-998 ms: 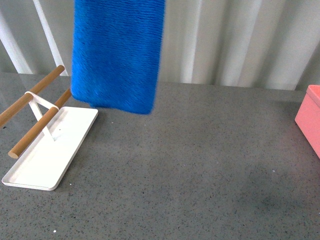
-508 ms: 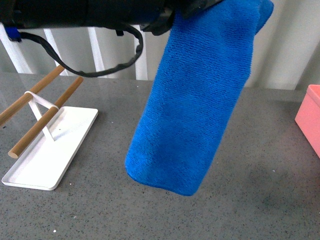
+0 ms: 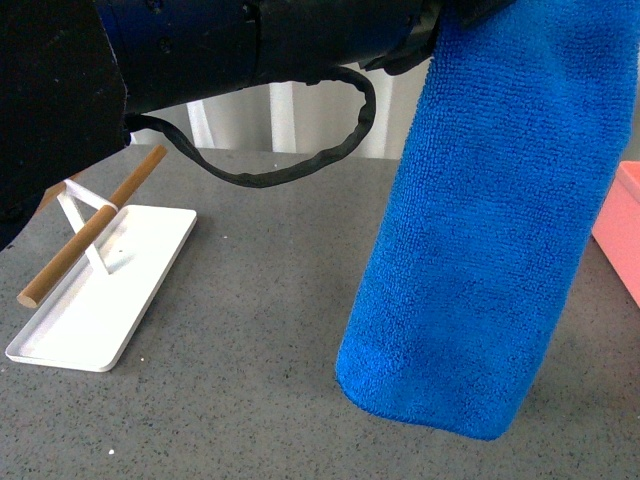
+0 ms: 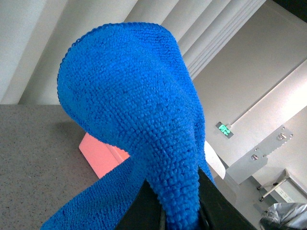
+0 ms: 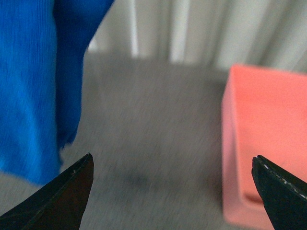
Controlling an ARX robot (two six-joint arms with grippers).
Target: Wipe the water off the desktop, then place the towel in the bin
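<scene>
We find left fingers (image 4: 211, 211) clamping the towel (image 3: 480, 250) aloft, presumably for the three-o'clock bin (image 3: 622, 228); right fingers (image 5: 67, 196) gape empty.

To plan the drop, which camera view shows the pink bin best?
The right wrist view: the bin shows its rim, a wall and some of the inside, though blurred. The front view shows only a sliver at the right edge beside the towel; the left wrist view shows only a corner behind the towel.
</scene>
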